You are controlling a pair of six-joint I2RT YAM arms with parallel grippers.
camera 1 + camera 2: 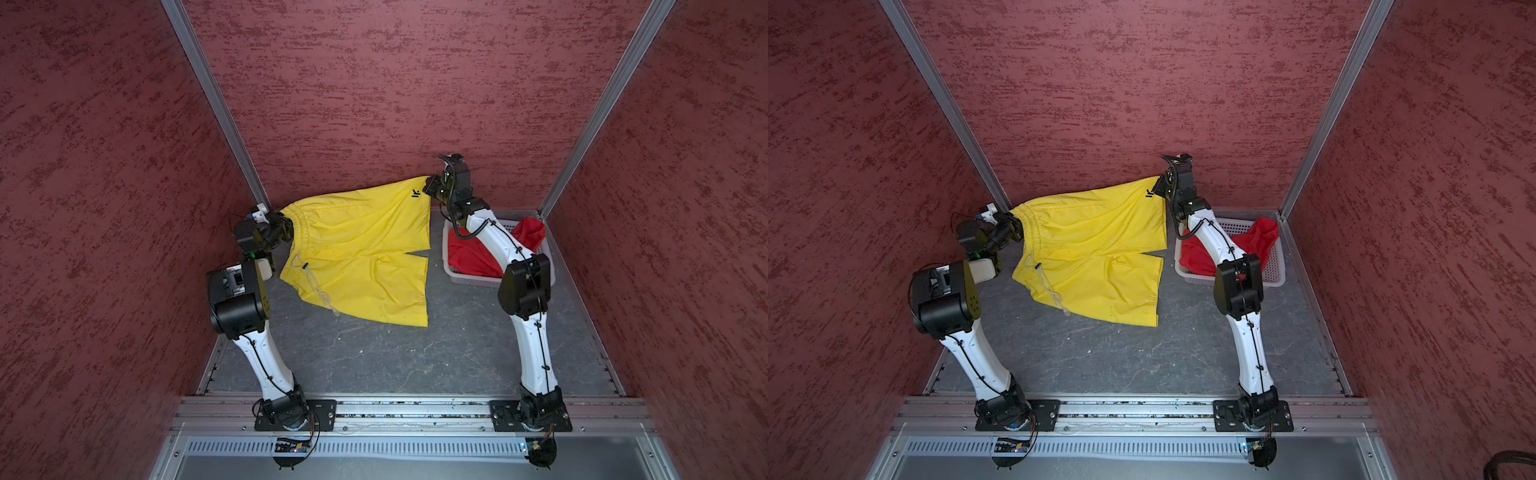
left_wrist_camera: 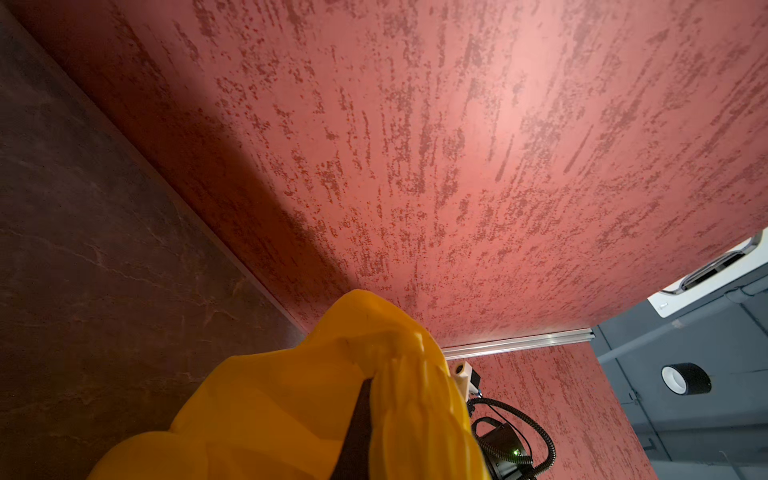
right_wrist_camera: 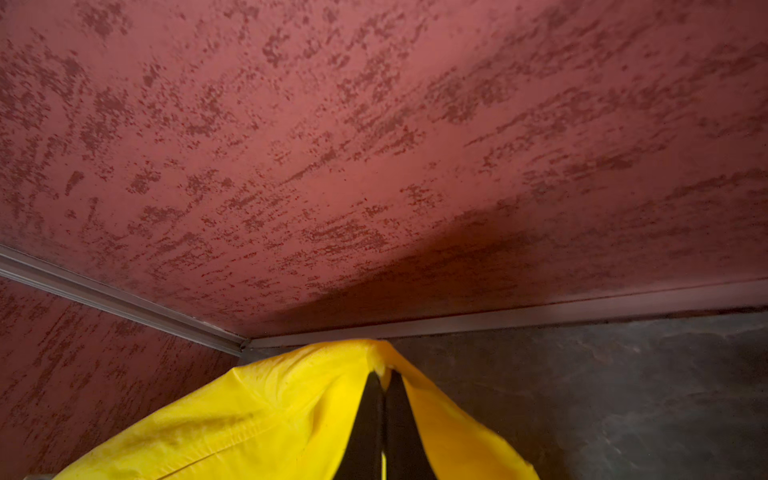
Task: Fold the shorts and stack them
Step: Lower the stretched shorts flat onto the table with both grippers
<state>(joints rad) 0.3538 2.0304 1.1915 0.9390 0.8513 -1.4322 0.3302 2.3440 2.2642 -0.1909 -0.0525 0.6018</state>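
in both top views the bright yellow shiny fabric shorts fill the centre of the frame, stretched between the two arms, with the lower leg and white drawstring draped on the dark grey tabletop. the left gripper, at centre left, is clamped on the upper end of the gathered waistband; the left wrist view shows yellow cloth bunched over one dark finger. the right gripper, above and right of centre, is pinched tight on the leg-hem corner beside the small dark logo, holding it raised; in the right wrist view its two black fingers press together with fabric between them. the bright red shorts lie crumpled in the white perforated plastic basket at centre right, partly behind the right arm, just right of the yellow pair.
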